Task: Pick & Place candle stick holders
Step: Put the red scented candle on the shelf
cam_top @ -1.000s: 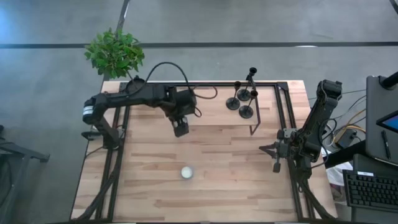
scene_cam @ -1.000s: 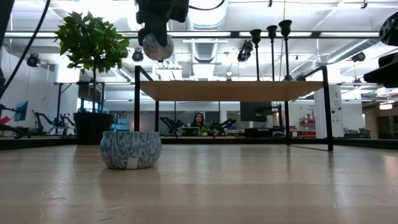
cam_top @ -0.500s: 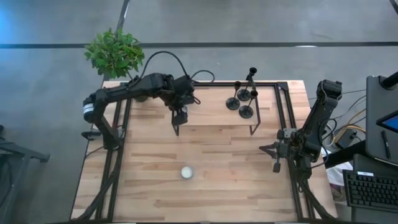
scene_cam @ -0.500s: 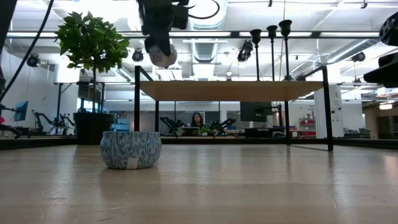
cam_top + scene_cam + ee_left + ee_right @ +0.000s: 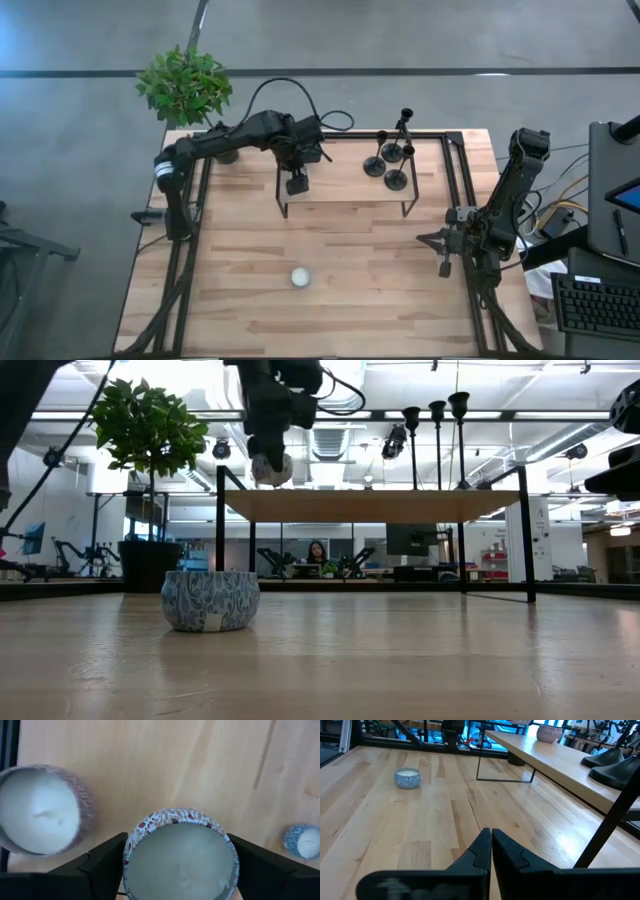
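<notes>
Three black candle stick holders stand on their disc bases at the right end of a raised wooden shelf; in the low view their cups rise above it. My left gripper hangs over the shelf's near left corner, shut on a patterned candle tin. A pinkish candle tin sits on the shelf beside it. My right gripper waits shut at the table's right side. My left gripper pinches the candle tin by its round wall, one finger on each of two opposite sides. The fingers come from above, pointing down. The tin hangs clear above the shelf, its wax top facing up.
A blue patterned candle tin sits on the table's near middle. A potted plant stands at the far left corner. The shelf's black legs and black frame rails border the work area.
My left gripper has gone toward the table's far edge and a little right, carrying the candle tin from over the open table to above the shelf's near left corner. The wrist has rolled somewhat. The hold has stayed the same.
</notes>
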